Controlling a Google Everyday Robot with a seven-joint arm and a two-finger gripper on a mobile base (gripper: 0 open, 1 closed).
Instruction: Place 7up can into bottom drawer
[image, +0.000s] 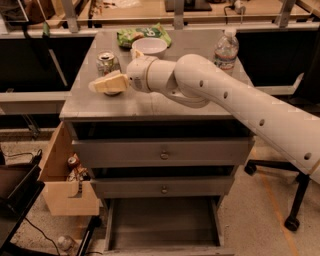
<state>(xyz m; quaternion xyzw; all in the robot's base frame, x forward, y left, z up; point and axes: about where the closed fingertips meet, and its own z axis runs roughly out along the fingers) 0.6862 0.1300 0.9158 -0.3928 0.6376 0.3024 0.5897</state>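
The 7up can (107, 61) stands upright on the left part of the grey cabinet top (165, 102). It has a silver top and a white and green body. My gripper (106, 84) is tan and sits at the end of the white arm reaching in from the right. It is low over the cabinet top, right in front of the can, and hides the can's lower half. I cannot tell whether it touches the can. The bottom drawer (162, 225) is pulled open at floor level, its flat grey floor bare.
A white bowl (149, 46), a green snack bag (142, 34) and a clear water bottle (226, 49) stand at the back of the cabinet top. Two shut drawers with brass knobs (163, 155) lie below. A tan wooden box (62, 192) holding a reddish-brown can (73, 161) hangs at the left.
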